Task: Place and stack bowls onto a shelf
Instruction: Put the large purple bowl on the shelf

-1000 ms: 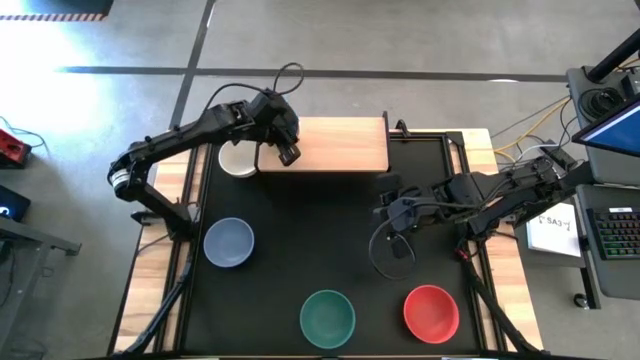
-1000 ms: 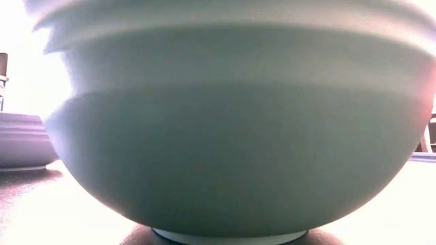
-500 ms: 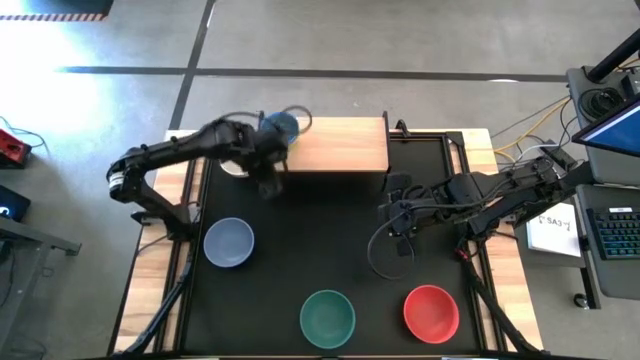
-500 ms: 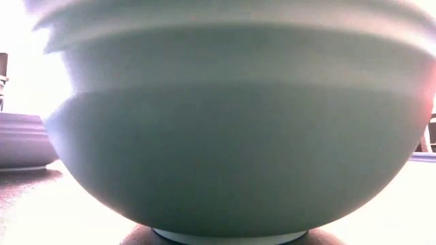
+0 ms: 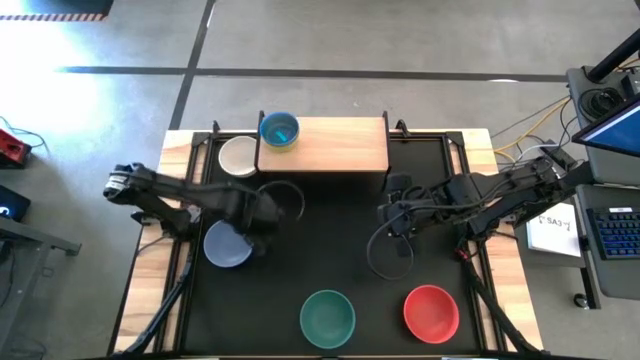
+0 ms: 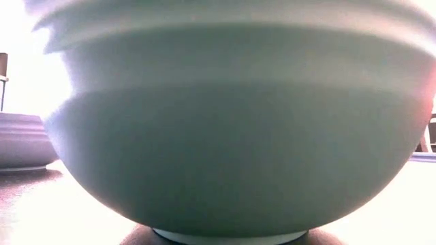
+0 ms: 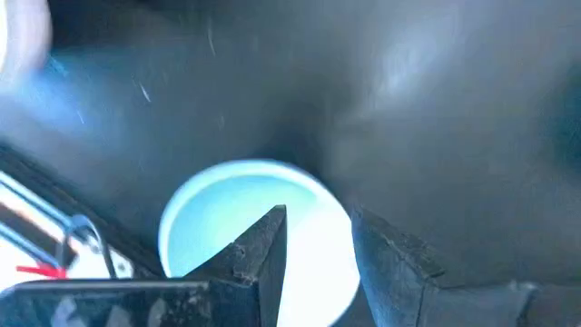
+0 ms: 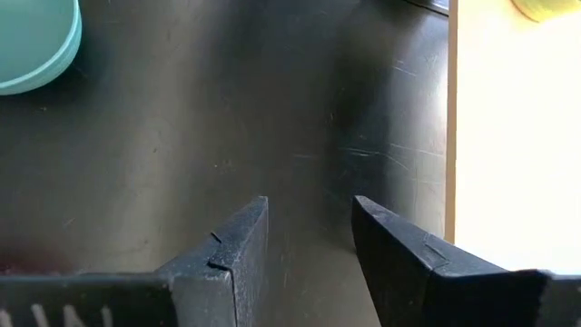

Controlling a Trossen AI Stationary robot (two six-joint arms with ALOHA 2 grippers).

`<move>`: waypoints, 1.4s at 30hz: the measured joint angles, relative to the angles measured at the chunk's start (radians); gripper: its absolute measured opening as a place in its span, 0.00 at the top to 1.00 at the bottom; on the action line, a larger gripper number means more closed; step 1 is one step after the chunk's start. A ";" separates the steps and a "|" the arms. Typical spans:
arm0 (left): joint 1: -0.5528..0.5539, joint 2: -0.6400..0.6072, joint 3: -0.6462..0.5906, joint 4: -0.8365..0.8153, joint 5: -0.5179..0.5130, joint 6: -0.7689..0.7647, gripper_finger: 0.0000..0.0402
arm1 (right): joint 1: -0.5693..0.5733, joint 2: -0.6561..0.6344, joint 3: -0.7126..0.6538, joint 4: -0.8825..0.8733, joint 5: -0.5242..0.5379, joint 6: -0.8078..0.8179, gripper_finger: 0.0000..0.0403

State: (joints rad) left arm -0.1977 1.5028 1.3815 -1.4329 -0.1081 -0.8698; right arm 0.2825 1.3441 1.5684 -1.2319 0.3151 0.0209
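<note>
The light wooden shelf (image 5: 330,146) stands at the table's far edge. A blue bowl (image 5: 279,129) sits on its left end. A white bowl (image 5: 238,156) rests on the table just left of the shelf. My left gripper (image 5: 258,238) (image 7: 318,218) is open above the right rim of the lavender-blue bowl (image 5: 226,244) (image 7: 227,222), one finger over the inside and one outside; I cannot tell whether it touches. A green bowl (image 5: 327,316) (image 6: 231,129) and a red bowl (image 5: 431,311) stand near the near edge. My right gripper (image 5: 392,225) (image 8: 309,204) hangs open over bare table.
The green bowl fills the low view, with the lavender-blue bowl (image 6: 20,139) at its left. The right wrist view shows a pale green bowl rim (image 8: 36,41) and a yellow rounded edge (image 8: 545,9). Black tabletop (image 5: 320,235) lies between the arms. A desk with a keyboard stands right of the table.
My left gripper has drawn back from the shelf's left end, where the blue bowl now stands uncovered. It has swung toward the near-left of the table and come down over the lavender-blue bowl. The right arm has kept still.
</note>
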 joint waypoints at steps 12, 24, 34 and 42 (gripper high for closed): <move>-0.168 0.001 -0.213 0.207 0.190 -0.252 0.73 | 0.000 0.000 -0.053 0.001 -0.001 0.069 0.63; -0.188 0.003 -0.372 0.355 0.144 -0.303 0.73 | 0.001 0.000 -0.074 0.002 -0.008 0.109 0.63; -0.183 0.015 -0.456 0.390 0.073 -0.324 0.82 | 0.000 0.000 -0.108 0.006 -0.008 0.072 0.63; -0.172 0.015 -0.406 0.442 0.133 -0.248 0.99 | 0.000 0.000 -0.129 0.007 -0.008 0.054 0.63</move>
State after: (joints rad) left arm -0.3693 1.5177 0.9756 -0.9911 0.0251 -1.1181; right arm 0.2829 1.3441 1.4391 -1.2245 0.3069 0.0750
